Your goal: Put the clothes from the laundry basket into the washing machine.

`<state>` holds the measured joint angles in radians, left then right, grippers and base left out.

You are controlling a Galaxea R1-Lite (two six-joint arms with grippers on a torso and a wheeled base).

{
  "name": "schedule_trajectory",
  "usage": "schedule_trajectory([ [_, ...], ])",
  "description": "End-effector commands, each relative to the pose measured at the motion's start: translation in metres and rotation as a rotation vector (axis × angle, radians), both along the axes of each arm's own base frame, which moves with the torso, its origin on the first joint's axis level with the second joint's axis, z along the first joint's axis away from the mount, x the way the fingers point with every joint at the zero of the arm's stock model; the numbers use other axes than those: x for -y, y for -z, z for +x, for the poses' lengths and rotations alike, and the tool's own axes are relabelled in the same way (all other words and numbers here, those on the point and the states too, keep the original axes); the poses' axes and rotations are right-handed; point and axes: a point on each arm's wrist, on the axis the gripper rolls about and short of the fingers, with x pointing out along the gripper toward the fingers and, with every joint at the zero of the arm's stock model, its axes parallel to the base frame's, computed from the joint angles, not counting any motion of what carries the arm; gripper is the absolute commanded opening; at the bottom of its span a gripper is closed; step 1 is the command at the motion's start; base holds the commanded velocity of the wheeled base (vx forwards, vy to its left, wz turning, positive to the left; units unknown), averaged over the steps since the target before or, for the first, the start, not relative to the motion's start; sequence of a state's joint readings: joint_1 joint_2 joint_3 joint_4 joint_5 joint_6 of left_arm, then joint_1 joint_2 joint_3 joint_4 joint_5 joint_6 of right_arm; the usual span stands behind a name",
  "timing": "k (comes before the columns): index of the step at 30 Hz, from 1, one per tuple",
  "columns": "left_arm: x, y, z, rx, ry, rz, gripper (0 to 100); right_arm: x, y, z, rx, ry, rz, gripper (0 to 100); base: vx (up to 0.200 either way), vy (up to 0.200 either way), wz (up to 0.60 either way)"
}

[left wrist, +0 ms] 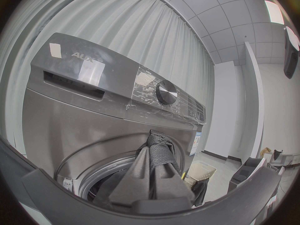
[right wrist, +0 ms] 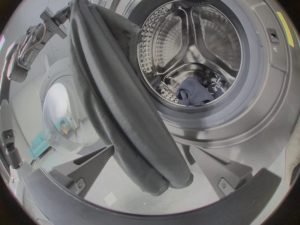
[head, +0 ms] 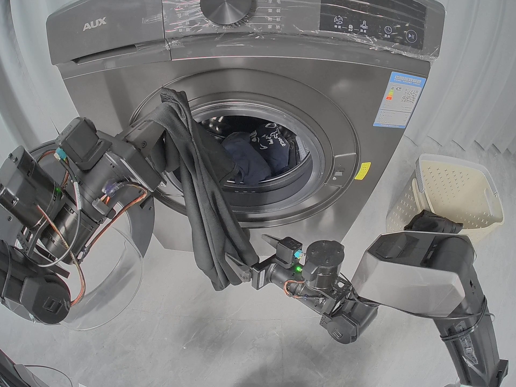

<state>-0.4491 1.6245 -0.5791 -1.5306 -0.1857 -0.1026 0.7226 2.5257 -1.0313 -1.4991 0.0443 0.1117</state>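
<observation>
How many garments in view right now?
4: grey garment hanging from the left gripper; navy one and printed one in the drum, possibly one piece; dark one at the basket rim. More may be hidden.

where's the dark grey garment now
In the head view the dark grey garment hangs from the left claw before the washing machine, across its opening's left edge, bottom at the open right claw.

Left arm raised, elbow bent, wrist angled up. Left pincer [left wrist: 153, 158] is clamped on the top fold of a dark grey garment [head: 204, 189]. Right arm low, forearm stretched forward — right pincer [right wrist: 151, 152] has fingers [right wrist: 106, 153] spread wide around the garment's lower end, not gripping.
</observation>
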Motion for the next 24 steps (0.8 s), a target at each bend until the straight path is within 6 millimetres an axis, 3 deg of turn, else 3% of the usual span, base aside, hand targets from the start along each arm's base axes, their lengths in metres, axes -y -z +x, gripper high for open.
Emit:
schedule_trajectory([
  [1, 0.001, 0.001, 0.000, -0.002, 0.003, 0.001, 0, -0.010, 0.017, 0.006, 0.010, -0.017, -0.001, 100, 0.000, 0.000, 0.00],
  [18, 0.000, 0.002, 0.002, -0.003, -0.001, 0.002, 0, -0.028, 0.024, -0.028, -0.032, -0.092, -0.027, 100, 0.000, 0.000, 0.00],
  [24, 0.000, 0.001, 0.001, -0.001, -0.003, 0.000, 0, -0.035, 0.026, -0.019, -0.008, -0.089, -0.003, 100, 0.000, 0.000, 0.00],
])
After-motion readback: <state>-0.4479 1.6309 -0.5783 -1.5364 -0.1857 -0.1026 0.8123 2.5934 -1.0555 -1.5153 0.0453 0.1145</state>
